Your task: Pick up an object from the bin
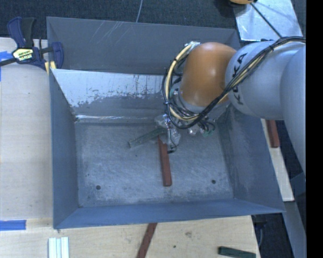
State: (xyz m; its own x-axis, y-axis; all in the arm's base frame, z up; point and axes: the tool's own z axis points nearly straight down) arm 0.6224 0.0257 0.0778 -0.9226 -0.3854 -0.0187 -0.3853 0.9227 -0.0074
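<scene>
The jaws hang right over the far end of a reddish-brown stick (pixel 164 166), whose long axis runs from there toward the bin's (pixel 64 144) near wall. A 2nd stick (pixel 144 138), dark green, angles off to the left. I cannot tell whether the jaws are apart or together. The arm (pixel 264 79) reaches in from the right, wrist bent steeply down under its orange cover (pixel 204 74).

Lit evenly from overhead, moderately dim. Pale glare across far sloped wall of grey metal bin (pixel 113 87). Soft highlight atop rounded orange wrist cover (pixel 207 63). Faint shadows on floor.
</scene>
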